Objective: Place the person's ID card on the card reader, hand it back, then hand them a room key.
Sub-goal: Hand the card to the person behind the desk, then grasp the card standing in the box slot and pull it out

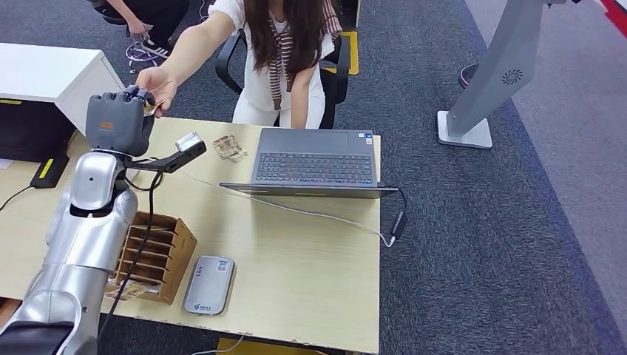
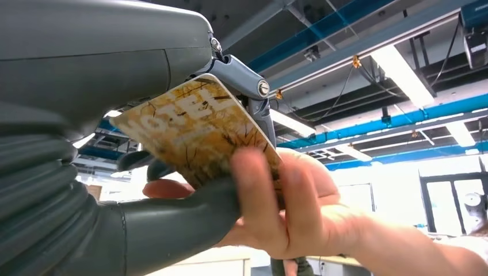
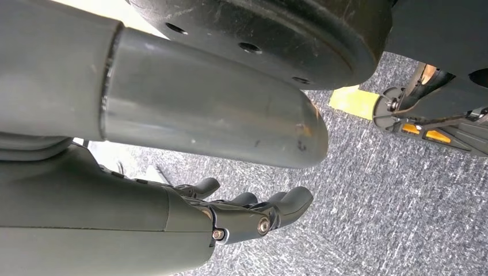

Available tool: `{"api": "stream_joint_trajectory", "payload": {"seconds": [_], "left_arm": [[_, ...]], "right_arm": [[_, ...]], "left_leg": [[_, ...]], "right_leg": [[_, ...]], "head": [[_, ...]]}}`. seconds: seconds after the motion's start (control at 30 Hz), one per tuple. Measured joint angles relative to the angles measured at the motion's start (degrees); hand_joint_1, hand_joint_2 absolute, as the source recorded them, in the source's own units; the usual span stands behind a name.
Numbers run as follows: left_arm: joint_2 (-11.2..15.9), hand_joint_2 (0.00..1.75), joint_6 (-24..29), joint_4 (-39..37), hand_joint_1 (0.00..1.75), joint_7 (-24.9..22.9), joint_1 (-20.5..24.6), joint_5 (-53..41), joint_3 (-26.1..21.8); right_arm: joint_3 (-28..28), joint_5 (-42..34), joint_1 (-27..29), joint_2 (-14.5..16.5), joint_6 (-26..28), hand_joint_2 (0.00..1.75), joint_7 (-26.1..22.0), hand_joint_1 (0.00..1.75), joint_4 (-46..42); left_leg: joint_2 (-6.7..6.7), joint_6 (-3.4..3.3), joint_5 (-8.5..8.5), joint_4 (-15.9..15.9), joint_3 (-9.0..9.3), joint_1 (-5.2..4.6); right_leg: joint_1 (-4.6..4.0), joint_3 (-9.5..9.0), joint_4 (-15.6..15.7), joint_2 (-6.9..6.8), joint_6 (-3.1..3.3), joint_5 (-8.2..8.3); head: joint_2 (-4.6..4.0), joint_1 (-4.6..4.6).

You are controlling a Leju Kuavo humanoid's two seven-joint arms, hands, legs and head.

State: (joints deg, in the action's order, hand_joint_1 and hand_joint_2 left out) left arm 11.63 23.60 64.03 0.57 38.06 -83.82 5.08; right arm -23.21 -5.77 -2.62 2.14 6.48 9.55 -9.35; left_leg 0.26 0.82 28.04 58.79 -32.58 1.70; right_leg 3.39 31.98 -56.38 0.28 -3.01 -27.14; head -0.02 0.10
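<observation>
Head view: left arm raised and stretched forward over the far-left corner of the desk (image 1: 310, 244), left hand (image 1: 118, 122) upright, back of the hand to the camera, fingers up by the person's hand (image 1: 157, 85). Bit of the key card (image 1: 151, 108) shows between the two hands. Person sits behind the desk, arm reaching out to the robot. Card reader (image 1: 209, 285) lies flat near the front edge, just beside a wooden card rack (image 1: 155, 255). Laptop (image 1: 314, 163) open further back, loose cards (image 1: 229, 148) left of it.

Left wrist view: left hand (image 2: 172, 172) pinches the key card (image 2: 201, 135), printed HOTEL, between thumb and a finger. Person's hand (image 2: 282, 201) also grips the card at its far end, fingertips on its face.

Right wrist view: right hand (image 3: 241, 215) hangs over grey carpet, fingers apart and nearly straight, holding nothing.
</observation>
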Motion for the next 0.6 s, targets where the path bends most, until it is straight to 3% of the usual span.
{"api": "stream_joint_trajectory", "payload": {"seconds": [0.03,0.6], "left_arm": [[0.0,1.75,0.1,-0.4,0.0,0.0,0.0,0.0,-0.1],[0.0,1.75,0.5,-3.4,0.0,0.0,-0.6,0.1,-0.5]], "right_arm": [[0.0,0.0,0.0,0.0,0.0,0.0,0.0,0.0,0.0],[0.0,-0.1,0.0,0.0,0.0,0.0,-0.1,0.0,0.0]], "left_leg": [[0.0,0.0,0.0,0.0,0.0,0.0],[0.0,0.0,0.0,0.0,-0.01,0.0]], "right_leg": [[0.0,0.0,0.0,0.0,0.0,0.0],[0.0,0.0,0.0,0.0,0.0,0.0]], "head": [[0.0,0.0],[0.0,0.01]]}}
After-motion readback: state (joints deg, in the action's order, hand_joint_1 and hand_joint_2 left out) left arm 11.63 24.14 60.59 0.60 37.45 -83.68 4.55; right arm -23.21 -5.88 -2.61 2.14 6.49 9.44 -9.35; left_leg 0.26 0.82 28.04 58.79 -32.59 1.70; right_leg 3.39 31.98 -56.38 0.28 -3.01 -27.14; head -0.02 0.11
